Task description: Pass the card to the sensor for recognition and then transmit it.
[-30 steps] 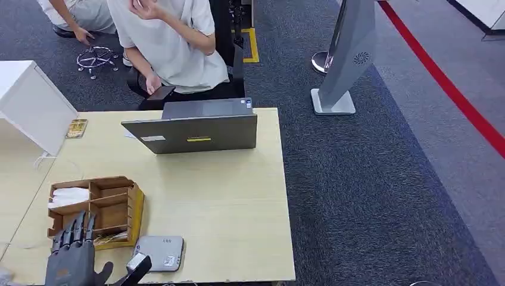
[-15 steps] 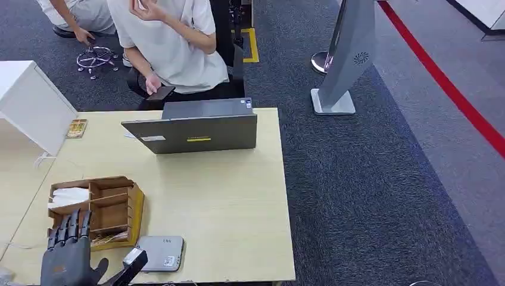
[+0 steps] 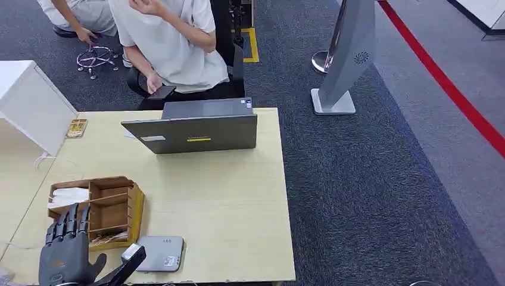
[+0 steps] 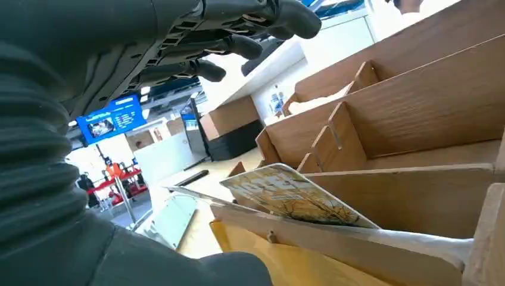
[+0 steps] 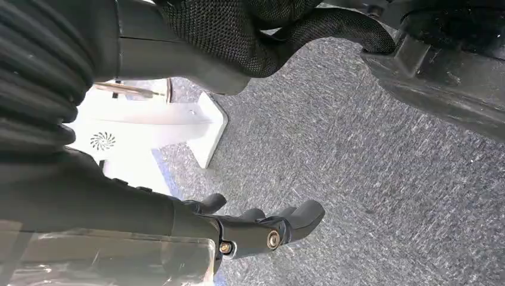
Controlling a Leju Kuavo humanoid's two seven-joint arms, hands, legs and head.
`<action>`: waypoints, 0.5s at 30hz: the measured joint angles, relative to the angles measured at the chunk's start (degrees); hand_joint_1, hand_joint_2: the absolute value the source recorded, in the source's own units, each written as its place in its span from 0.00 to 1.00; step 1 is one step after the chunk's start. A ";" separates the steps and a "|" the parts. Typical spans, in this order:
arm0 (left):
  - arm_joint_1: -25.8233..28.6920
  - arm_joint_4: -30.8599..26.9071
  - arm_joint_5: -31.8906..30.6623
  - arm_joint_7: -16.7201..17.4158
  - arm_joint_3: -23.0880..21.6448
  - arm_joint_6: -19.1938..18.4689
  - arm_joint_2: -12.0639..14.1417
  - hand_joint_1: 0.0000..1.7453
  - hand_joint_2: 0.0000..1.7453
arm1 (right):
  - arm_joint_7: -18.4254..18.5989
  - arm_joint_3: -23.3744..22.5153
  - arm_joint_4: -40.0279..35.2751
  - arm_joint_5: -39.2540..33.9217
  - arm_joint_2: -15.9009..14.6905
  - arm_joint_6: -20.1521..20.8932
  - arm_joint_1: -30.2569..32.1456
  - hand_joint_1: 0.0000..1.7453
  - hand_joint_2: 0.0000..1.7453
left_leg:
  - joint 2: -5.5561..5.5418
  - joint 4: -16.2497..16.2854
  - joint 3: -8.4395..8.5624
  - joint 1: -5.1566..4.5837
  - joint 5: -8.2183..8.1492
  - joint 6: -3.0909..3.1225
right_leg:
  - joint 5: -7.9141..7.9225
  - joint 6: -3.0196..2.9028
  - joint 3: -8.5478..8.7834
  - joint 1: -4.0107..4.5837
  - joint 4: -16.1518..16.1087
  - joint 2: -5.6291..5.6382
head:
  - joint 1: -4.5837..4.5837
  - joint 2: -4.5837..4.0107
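We see a light wooden table (image 3: 226,208) holding an open laptop (image 3: 196,132), a wooden organiser (image 3: 98,208) (compartmented) and a grey sensor (image 3: 161,253).

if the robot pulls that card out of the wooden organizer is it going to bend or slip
The card looks thin and flat with a glossy printed face, so it is probably light, slightly flexible and slippery. It leans tilted in a slot of the wooden organizer, so it may slide rather than lift. The left robot hand holds nothing.
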 joint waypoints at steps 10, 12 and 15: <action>0.06 0.00 0.00 -4.19 1.79 -1.11 -1.36 1.00 1.00 | 0.02 0.00 0.00 -0.02 0.00 0.17 0.00 0.00 1.00 | 0.00 0.00 -0.02 0.00 0.00 0.00 | 0.00 0.00 0.01 0.00 0.00 0.00 | -0.02 0.00; 0.09 0.00 0.02 -4.44 2.32 -1.66 -1.86 1.00 1.00 | 0.02 -0.02 0.00 -0.02 0.00 0.50 0.00 0.00 1.00 | 0.00 0.00 -0.02 0.00 0.00 0.00 | 0.00 0.00 0.01 0.00 0.00 0.00 | 0.00 0.00; 0.06 0.00 0.02 -4.83 3.06 -1.86 -2.36 1.00 1.00 | 0.02 -0.02 0.00 0.00 0.00 0.63 0.00 0.00 1.00 | -0.01 0.00 -0.02 0.00 0.00 0.00 | 0.00 0.00 0.01 0.00 0.00 -0.01 | 0.00 0.00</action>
